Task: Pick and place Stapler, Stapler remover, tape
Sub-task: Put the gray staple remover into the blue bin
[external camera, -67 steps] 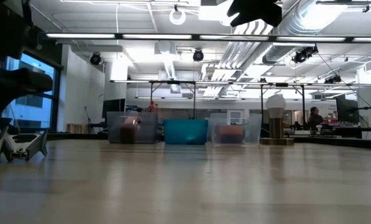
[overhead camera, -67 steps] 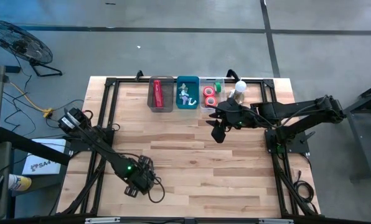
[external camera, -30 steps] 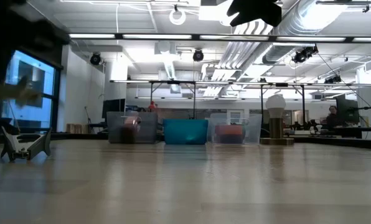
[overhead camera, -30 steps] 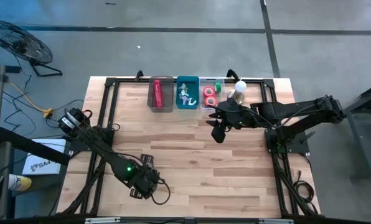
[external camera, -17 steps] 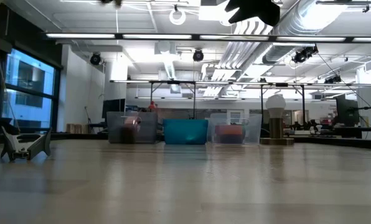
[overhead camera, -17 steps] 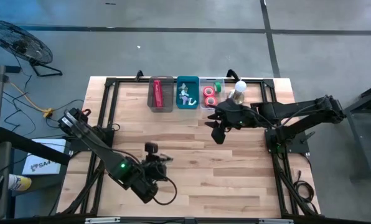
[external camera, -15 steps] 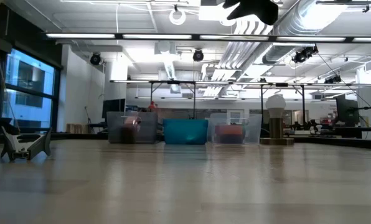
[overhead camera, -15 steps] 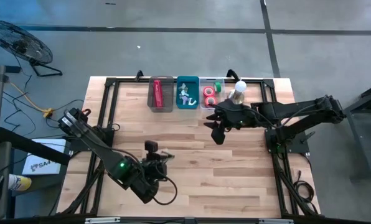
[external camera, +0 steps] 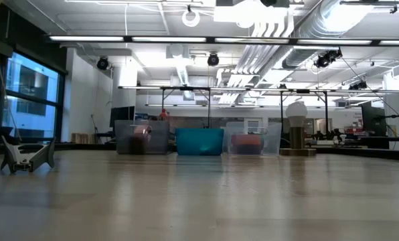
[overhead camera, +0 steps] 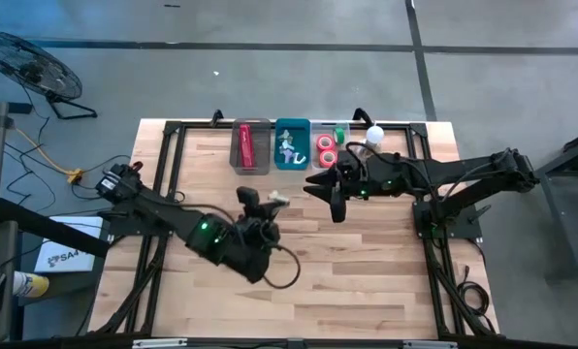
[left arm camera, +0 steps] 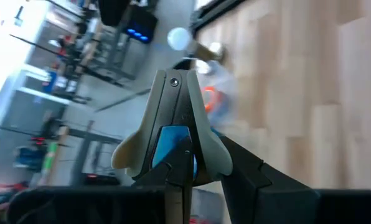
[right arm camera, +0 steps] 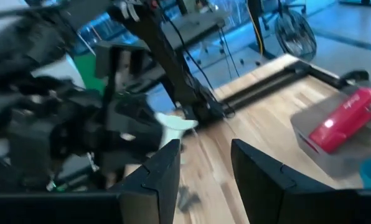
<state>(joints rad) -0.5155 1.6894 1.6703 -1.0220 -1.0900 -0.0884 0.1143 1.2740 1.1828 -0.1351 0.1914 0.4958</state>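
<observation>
Left hand point(overhead camera: 270, 200) is over the middle of the counter point(overhead camera: 367, 271), short of the bins along the far edge, pinching a stapler remover point(left arm camera: 173, 137). In the left wrist view the pale grey, claw-shaped piece with a blue inner part sits upright between the two dark fingers point(left arm camera: 248, 174); from above its pale tip shows at the hand's far side.

Right hand point(overhead camera: 336, 206) hangs near the counter's far edge, just in front of the rightmost bin, fingers spread with a clear gap between them in the right wrist view; nothing held.

Three bins in a row at the far edge:
- grey-clear bin point(overhead camera: 251, 165): the stapler point(overhead camera: 245, 145), red, lying lengthwise.
- teal bin point(overhead camera: 292, 161): small silvery pieces point(overhead camera: 289, 150).
- clear bin point(overhead camera: 315, 160): the tape point(overhead camera: 326, 149), red rolls plus a green one.

A second stapler remover point(external camera: 27, 155) rests on the counter at the left of the low view.
</observation>
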